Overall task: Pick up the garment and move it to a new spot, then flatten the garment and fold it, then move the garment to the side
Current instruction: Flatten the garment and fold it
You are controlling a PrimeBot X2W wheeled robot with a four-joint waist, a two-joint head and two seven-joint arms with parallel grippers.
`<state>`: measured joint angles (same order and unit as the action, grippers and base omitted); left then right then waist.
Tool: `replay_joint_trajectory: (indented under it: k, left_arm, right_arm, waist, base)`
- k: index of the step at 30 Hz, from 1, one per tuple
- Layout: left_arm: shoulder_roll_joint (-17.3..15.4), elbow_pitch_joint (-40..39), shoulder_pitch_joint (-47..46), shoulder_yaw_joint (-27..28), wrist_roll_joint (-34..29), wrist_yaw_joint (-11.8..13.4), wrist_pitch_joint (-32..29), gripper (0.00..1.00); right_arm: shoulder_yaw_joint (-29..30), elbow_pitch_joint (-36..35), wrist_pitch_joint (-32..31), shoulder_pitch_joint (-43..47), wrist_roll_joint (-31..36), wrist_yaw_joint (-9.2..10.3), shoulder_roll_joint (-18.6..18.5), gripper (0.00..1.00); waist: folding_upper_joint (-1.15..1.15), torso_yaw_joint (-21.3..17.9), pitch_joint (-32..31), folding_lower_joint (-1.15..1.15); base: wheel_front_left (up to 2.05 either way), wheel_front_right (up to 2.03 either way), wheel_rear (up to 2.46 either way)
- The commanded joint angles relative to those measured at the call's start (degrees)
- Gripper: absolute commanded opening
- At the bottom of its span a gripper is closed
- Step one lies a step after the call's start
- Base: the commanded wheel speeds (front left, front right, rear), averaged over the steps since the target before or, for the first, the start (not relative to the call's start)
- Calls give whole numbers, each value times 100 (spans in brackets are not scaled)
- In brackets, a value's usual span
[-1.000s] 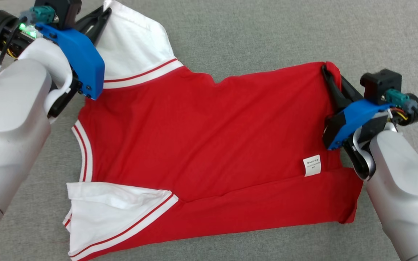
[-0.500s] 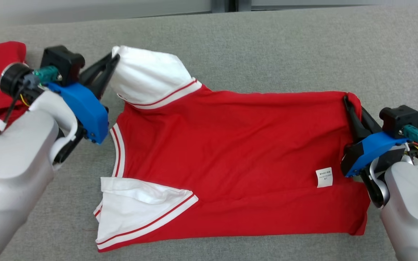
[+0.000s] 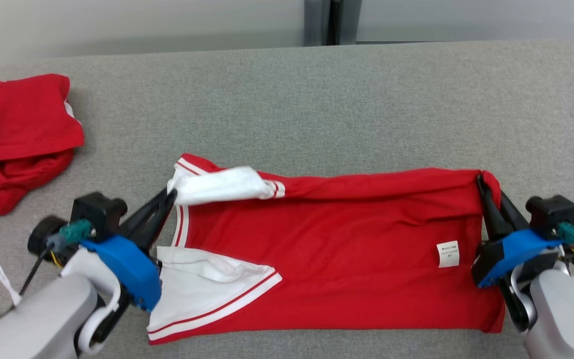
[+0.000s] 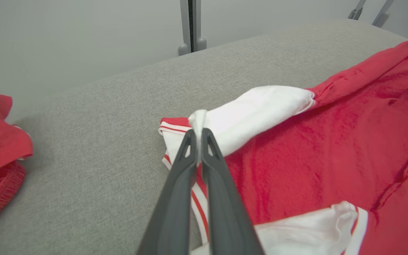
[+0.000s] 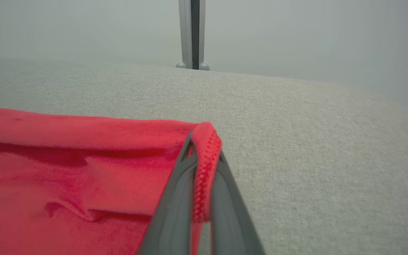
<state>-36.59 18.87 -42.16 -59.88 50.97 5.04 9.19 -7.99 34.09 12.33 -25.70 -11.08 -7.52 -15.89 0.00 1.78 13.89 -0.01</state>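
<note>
Head view showed your left claw (image 3: 171, 192) clenched on the white sleeve (image 3: 222, 184) of the shirt (image 3: 342, 249), your right claw (image 3: 480, 180) clenched on the hem (image 5: 208, 152), the shirt stretched between them. You were mid-fold, I judged; next you needed both claws travelling together.

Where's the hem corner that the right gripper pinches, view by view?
Head view: hem corner at mid right, in the right gripper.
Left wrist view: far upper right edge.
Right wrist view: centre, between the fingers, with the shirt spreading left.
Shared landmark: the grey post behind the table, top centre in all three.
</note>
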Motion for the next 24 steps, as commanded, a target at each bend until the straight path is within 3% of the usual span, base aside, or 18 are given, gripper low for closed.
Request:
replay_joint_trajectory:
  k: [1, 7, 13, 14, 15, 16, 17, 24]
  left_arm:
    - [-77, -177, 256, 32, 109, 117, 57, 0]
    - [-232, -780, 972, -31, 304, 509, 126, 0]
    - [-314, -946, 1463, -107, 439, 645, 208, 0]
    - [-309, -918, 1515, -100, 465, 657, 226, 0]
    - [-290, -888, 1558, -80, 487, 679, 267, 0]
    - [-270, -858, 1581, -46, 457, 719, 311, 8]
    - [-240, -834, 1601, -11, 439, 752, 361, 100]
    - [74, -729, 1725, 461, 197, 924, 593, 100]
  right_arm:
    - [71, -89, 54, 210, 39, 6, 36, 0]
    - [250, -541, 104, 938, 30, 6, 188, 0]
    - [442, -930, -3, 1515, 59, 6, 327, 0]
    - [460, -986, 0, 1582, 60, 6, 341, 6]
    - [475, -1030, 2, 1643, 66, 6, 350, 46]
    - [494, -1069, 5, 1702, 71, 6, 359, 100]
    - [519, -1119, 6, 1745, 77, 6, 379, 100]
    - [565, -1533, 99, 1895, 79, 6, 378, 100]
  waist:
    - [0, 45, -56, 1]
    - [0, 121, -184, 1]
    - [0, 105, -227, 1]
    - [0, 105, -232, 1]
    - [0, 107, -237, 1]
    - [0, 110, -244, 1]
    - [0, 112, -250, 1]
    - [0, 63, -294, 1]
  base:
    - [0, 0, 0]
    - [0, 0, 0]
    - [0, 0, 0]
    - [0, 0, 0]
    - [0, 0, 0]
    - [0, 0, 0]
    - [0, 0, 0]
    - [0, 0, 0]
